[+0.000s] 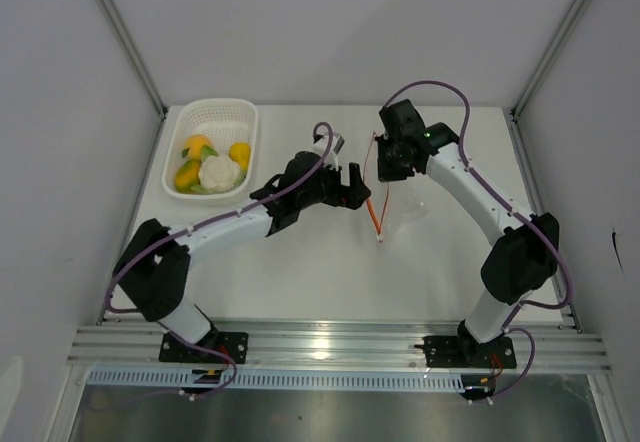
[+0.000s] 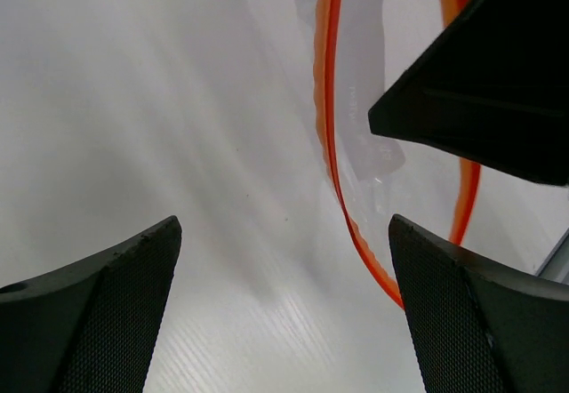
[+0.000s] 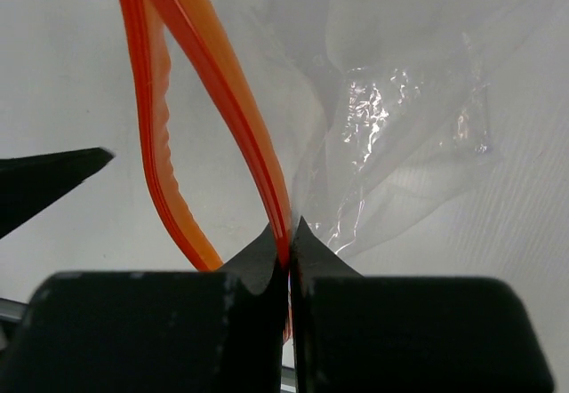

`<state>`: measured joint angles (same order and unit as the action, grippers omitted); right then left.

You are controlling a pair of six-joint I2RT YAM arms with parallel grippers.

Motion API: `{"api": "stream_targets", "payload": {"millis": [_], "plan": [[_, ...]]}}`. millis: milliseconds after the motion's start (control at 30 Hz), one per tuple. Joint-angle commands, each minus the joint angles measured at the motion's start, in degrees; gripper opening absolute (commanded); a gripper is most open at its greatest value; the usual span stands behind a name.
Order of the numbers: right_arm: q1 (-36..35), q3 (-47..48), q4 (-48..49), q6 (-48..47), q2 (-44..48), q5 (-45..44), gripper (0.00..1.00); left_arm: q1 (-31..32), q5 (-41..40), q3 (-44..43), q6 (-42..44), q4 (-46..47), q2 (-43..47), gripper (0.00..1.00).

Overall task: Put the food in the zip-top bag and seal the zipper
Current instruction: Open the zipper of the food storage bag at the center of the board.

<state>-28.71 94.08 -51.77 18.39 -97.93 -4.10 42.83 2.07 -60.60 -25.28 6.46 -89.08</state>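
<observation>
The bench (image 1: 300, 272) is bare white between the two arm bases. Toward the middle, the left gripper (image 1: 358, 187) reaches in from the left with its fingers spread wide apart. In its wrist view the left gripper (image 2: 284, 224) frames bench and orange zipper strips. The near orange strip of the zipper (image 2: 325, 100) curves down to the inner edge of its right-hand finger (image 2: 462, 322), and I cannot tell whether they touch. Just beside it, on its right, the zipper (image 1: 376, 212) runs as a thin orange-red line from the right gripper (image 1: 384, 170) back toward the near edge. The clear zip-top bag (image 1: 415, 207) spreads faintly on the bench to the right of that line. In the right wrist view the right gripper (image 3: 287, 233) is clamped tight on one strip of the zipper (image 3: 222, 82). The second strip bows away to the left, so the mouth stands parted. The crinkled zip-top bag (image 3: 400, 117) hangs beyond the fingers. Farthest off, at the back left corner and well apart from both grippers, stands a white mesh basket (image 1: 215, 105). It holds the food: a white cauliflower piece (image 1: 220, 172), an orange round fruit (image 1: 239, 152), a yellow fruit (image 1: 197, 144) and a yellow-green fruit (image 1: 187, 174), all crowded together.
</observation>
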Motion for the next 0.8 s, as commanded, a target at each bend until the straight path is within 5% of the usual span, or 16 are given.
{"api": "stream_targets", "payload": {"millis": [0,167,233,267,367,500,767], "plan": [[-0.8,2.4,-0.5,0.6,1.2,0.1,0.00,-0.3,2.6,-5.2,-1.9,0.6,-3.6,1.00],[-1.3,1.9,-1.1,1.0,2.3,-0.4,0.00,-0.3,5.7,-9.9,-3.7,0.7,-8.9,0.97],[-1.4,1.0,-1.1,1.1,3.1,-0.8,0.00,-0.5,6.9,-10.9,-4.4,0.0,-9.9,0.70],[-1.4,0.7,-1.4,1.2,3.2,-1.2,0.01,-0.6,7.2,-11.4,-5.0,-0.2,-10.3,0.40],[-1.4,-1.9,-0.5,2.1,5.2,-2.3,0.26,-0.6,8.1,-11.6,-7.3,-0.3,-10.4,0.03],[-1.7,-6.6,1.2,3.1,8.0,-2.7,0.44,-0.7,8.7,-11.3,-11.3,-0.2,-10.2,0.01],[-3.0,-11.1,3.1,5.2,11.4,-2.7,0.43,-0.7,8.7,-10.9,-16.7,-0.4,-9.9,0.01]]}}
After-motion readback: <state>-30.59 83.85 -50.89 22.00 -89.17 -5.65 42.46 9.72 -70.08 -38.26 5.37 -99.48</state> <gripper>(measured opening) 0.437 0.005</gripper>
